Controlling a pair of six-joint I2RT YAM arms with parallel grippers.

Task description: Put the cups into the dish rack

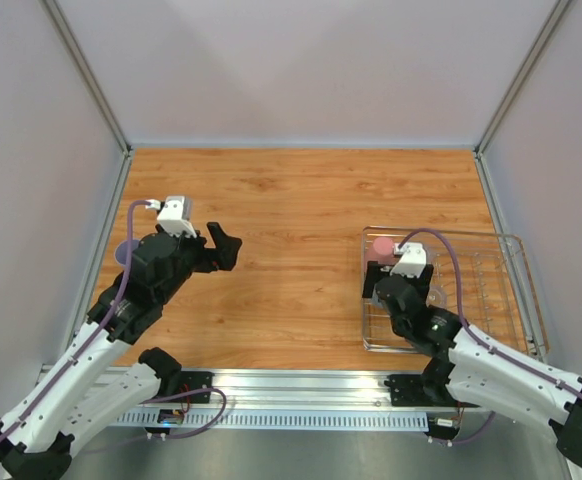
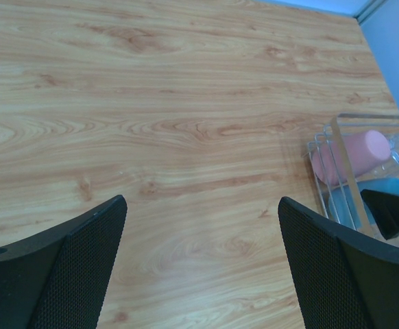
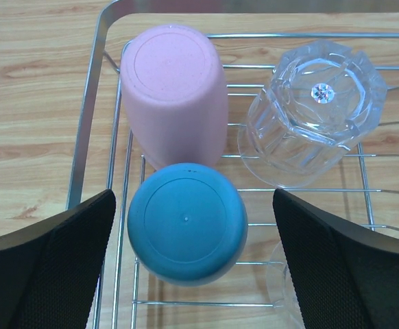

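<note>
The silver wire dish rack (image 1: pixel 491 236) lies at the right. In the right wrist view, a pink cup (image 3: pixel 175 96), a blue cup (image 3: pixel 186 223) and a clear glass tumbler (image 3: pixel 316 113) stand upside down in its far-left corner (image 3: pixel 90 103). Part of a second clear glass (image 3: pixel 285 288) shows beside the right finger. My right gripper (image 3: pixel 194 199) is open above the blue cup, one finger on each side, not touching it. My left gripper (image 2: pixel 201 200) is open and empty over bare wood. A lavender cup (image 1: pixel 124 252) sits half hidden behind the left arm.
The left wrist view shows the rack's corner (image 2: pixel 321 159) with the pink cup (image 2: pixel 354 154) and blue cup (image 2: pixel 384 188) at far right. Grey walls enclose the wooden table (image 1: pixel 291 200) on three sides. A metal rail runs along the near edge (image 1: pixel 291 385).
</note>
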